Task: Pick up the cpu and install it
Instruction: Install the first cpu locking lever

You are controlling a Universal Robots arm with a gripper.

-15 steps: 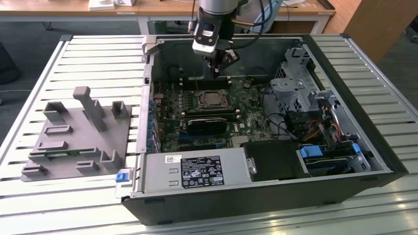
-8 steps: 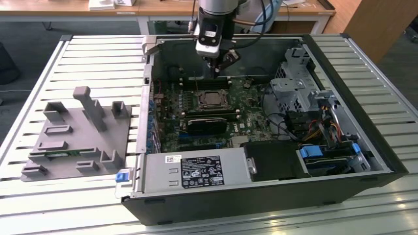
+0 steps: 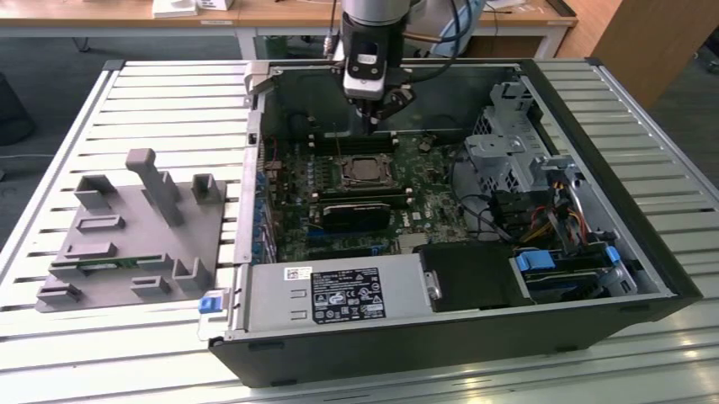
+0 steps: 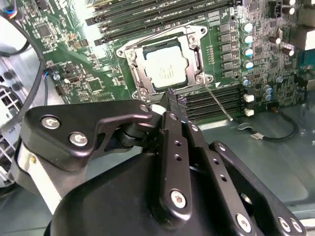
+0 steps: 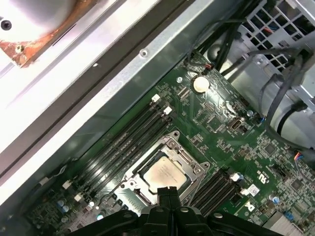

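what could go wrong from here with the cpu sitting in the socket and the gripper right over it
1. The gripper fingertips, closed together, hang just off the cpu; a drop could press or scratch it.
2. The socket's frame appears open, so a nudge might shift the chip.
3. The thin lever juts out beside the socket and could catch a finger.

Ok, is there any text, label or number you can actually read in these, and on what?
No text can be read.
Power supply label: print and symbols, too small to read.
Small sticker above it in the exterior view: too small.
cpu top: faint marks, unreadable.
Board sticker: blurred.
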